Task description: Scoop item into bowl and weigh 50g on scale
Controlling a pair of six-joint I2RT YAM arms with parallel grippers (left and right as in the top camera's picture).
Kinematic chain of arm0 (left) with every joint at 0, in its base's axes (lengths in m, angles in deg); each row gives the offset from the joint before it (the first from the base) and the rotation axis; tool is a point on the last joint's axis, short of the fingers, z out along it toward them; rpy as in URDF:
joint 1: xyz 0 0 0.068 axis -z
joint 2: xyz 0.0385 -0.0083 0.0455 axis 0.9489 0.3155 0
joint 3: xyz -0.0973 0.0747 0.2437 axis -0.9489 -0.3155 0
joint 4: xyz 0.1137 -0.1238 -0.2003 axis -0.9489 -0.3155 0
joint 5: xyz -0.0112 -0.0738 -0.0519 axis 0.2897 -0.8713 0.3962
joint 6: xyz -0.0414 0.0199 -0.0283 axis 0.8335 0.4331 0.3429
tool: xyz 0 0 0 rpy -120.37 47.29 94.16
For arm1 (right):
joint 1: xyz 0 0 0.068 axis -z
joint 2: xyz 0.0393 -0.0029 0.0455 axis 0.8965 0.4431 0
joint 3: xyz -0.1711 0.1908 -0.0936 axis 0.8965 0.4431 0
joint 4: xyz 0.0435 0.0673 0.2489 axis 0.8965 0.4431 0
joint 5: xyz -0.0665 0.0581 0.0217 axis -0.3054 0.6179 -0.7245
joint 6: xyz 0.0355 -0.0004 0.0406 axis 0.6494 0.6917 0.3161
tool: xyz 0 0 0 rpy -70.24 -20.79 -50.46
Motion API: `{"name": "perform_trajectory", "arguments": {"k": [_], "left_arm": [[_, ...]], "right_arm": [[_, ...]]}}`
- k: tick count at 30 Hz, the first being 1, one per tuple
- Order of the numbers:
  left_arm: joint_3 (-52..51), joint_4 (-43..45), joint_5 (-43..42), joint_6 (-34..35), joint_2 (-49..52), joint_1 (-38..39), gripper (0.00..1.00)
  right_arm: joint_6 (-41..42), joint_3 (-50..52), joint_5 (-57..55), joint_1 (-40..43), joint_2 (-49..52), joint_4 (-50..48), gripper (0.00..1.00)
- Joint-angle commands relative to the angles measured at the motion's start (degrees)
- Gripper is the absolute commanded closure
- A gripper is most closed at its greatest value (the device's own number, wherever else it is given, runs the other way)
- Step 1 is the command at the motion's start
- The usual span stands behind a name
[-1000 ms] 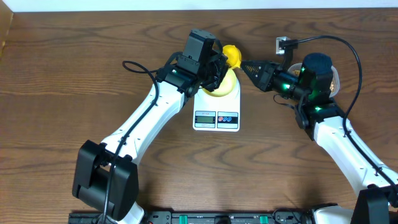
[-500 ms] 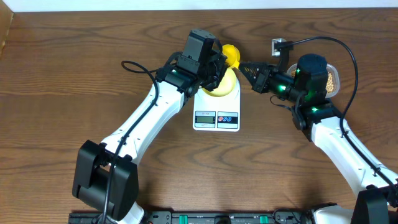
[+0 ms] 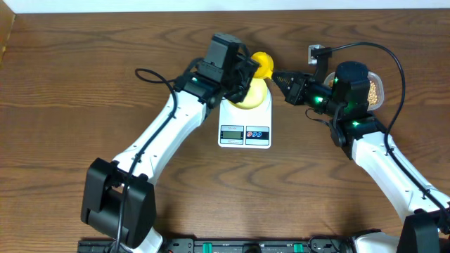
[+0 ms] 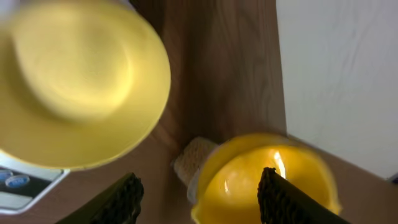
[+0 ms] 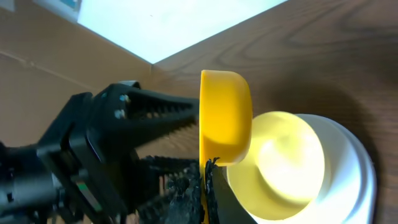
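A bright yellow scoop (image 3: pixel 261 64) hangs above the table just behind the white scale (image 3: pixel 245 132). My right gripper (image 3: pixel 275 75) is shut on its thin handle, which shows edge-on between the closed fingers (image 5: pixel 200 194). My left gripper (image 4: pixel 199 194) stands open, its fingers spread around the scoop's cup (image 4: pixel 249 177) without pinching it. The pale yellow bowl (image 3: pixel 251 95) sits on the scale and looks empty in the right wrist view (image 5: pixel 280 163). The beans (image 3: pixel 377 87) lie in a tub at the far right, half hidden by my right arm.
The scale's display and two buttons (image 3: pixel 245 133) face the front edge. A cable (image 3: pixel 151 74) loops off my left arm and another (image 3: pixel 380 46) arcs over my right arm. The pale wall (image 3: pixel 225 4) runs along the table's back edge.
My left gripper has opened and let go of the scoop. My right gripper closed on the scoop's handle.
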Motion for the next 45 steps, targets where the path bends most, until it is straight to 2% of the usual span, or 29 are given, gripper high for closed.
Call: {"name": "perform_trajectory", "arguments": {"k": [1, 3, 6, 10, 15, 18, 20, 25, 27, 31, 35, 39, 41, 45], "left_arm": [[0.5, 0.1, -1.7, -1.1, -0.1, -3.9, 0.38], [0.5, 1.4, -5.0, -4.0, -0.1, -5.8, 0.38], [0.5, 6.3, -13.6, -13.5, -0.1, -9.3, 0.38], [0.5, 12.0, -25.2, -22.4, -0.1, -13.4, 0.37], [0.5, 12.9, -39.4, -32.0, -0.2, -20.5, 0.37], [0.5, 12.5, -43.1, -36.9, -0.9, -23.5, 0.37], [0.5, 12.4, -42.2, -40.5, -2.5, -24.2, 0.37], [0.5, 7.3, -31.3, -50.2, -9.3, -23.4, 0.29], [0.5, 2.1, -26.1, -53.5, -12.3, -23.4, 0.28], [0.5, -8.6, -23.6, -59.3, -16.2, -23.4, 0.27], [0.5, -20.2, -11.9, -63.4, -19.9, -22.1, 0.27], [0.5, -26.8, -2.0, -66.0, -21.7, -17.0, 0.27], [0.4, -29.9, 3.2, -66.2, -21.2, -11.5, 0.27], [0.2, -32.8, 6.9, -66.2, -19.6, -4.6, 0.27]], "right_arm": [[-2.1, -1.0, -1.9, -0.4, -0.2, 0.4, 0.99], [-2.7, -1.0, -2.2, -0.4, -0.2, 0.6, 0.99], [-3.2, -1.0, -2.4, -0.4, -0.2, 0.6, 0.99], [-3.5, -1.0, -3.3, 0.1, -0.2, 0.5, 0.99], [-3.8, -1.2, -0.9, 2.4, -0.2, 0.8, 0.99], [-5.2, -2.5, 2.1, 4.5, -0.2, 3.3, 0.99], [-6.9, -4.0, 3.1, 5.7, -0.2, 6.3, 0.99], [-13.3, -10.3, 3.0, 7.3, -0.3, 17.4, 0.99], [-16.2, -13.2, 3.0, 7.5, -0.3, 22.3, 0.99], [-21.6, -18.6, 1.6, 9.0, -0.3, 31.5, 0.99], [-25.8, -23.3, 1.3, 11.6, -0.3, 38.1, 0.99], [-28.9, -26.0, 0.8, 14.8, -0.3, 43.2, 0.99], [-29.0, -26.0, 0.9, 16.2, -0.3, 44.3, 0.99], [-29.0, -26.0, 0.8, 16.1, -0.3, 44.3, 0.99]]}}
